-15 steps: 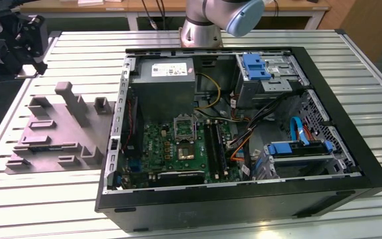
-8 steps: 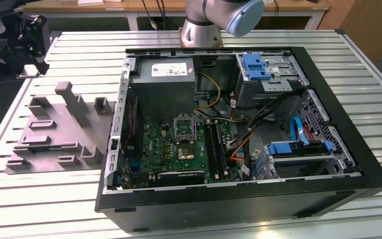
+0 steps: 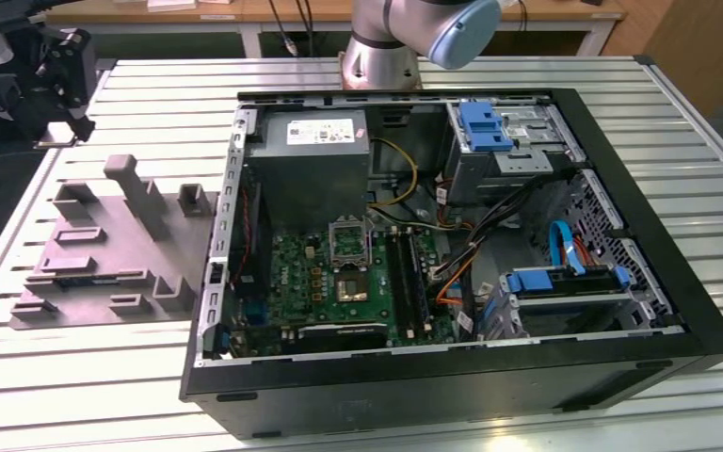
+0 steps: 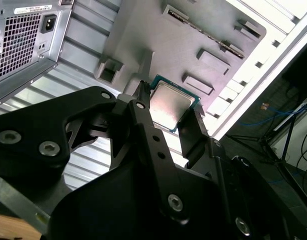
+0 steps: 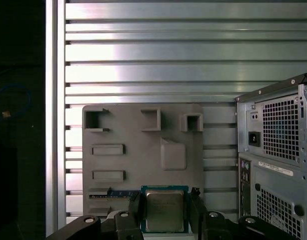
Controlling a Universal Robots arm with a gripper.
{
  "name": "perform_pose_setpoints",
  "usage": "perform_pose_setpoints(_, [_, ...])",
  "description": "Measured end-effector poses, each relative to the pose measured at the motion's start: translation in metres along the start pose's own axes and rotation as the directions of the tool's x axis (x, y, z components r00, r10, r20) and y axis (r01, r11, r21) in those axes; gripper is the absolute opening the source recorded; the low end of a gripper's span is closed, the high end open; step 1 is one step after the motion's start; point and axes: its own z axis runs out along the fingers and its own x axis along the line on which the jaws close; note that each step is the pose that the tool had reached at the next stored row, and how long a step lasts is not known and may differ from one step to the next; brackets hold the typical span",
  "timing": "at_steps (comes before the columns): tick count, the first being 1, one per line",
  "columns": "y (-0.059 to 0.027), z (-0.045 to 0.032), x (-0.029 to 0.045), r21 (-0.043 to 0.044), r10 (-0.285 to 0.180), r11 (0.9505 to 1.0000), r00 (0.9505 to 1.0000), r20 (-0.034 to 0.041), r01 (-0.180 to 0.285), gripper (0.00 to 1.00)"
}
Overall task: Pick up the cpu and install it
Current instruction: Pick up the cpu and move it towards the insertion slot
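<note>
Slatted metal table [image 3: 86,395] bearing an open black computer case [image 3: 399,395], a grey moulded fixture plate [image 3: 98,250] just beside it, and the robot arm's base [image 3: 380,64].

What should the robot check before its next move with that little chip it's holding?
1. cpu gripped on two sides by the end effector: ok, seen in both wrist views.
2. cpu lifted off the grey tray: ok, the tray lies well below it.
3. cpu level in the grip: cannot tell.
4. Computer case open: ok, the motherboard shows in the exterior view.
5. Socket free and ready for the cpu: cannot tell.
</note>
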Motion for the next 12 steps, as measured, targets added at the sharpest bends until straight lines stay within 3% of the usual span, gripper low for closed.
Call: perform_pose_setpoints(12, [0.0001, 0.0001, -0.0043, 0.0, 0.0, 1.0, 1.0, 0.0, 0.0, 0.47])
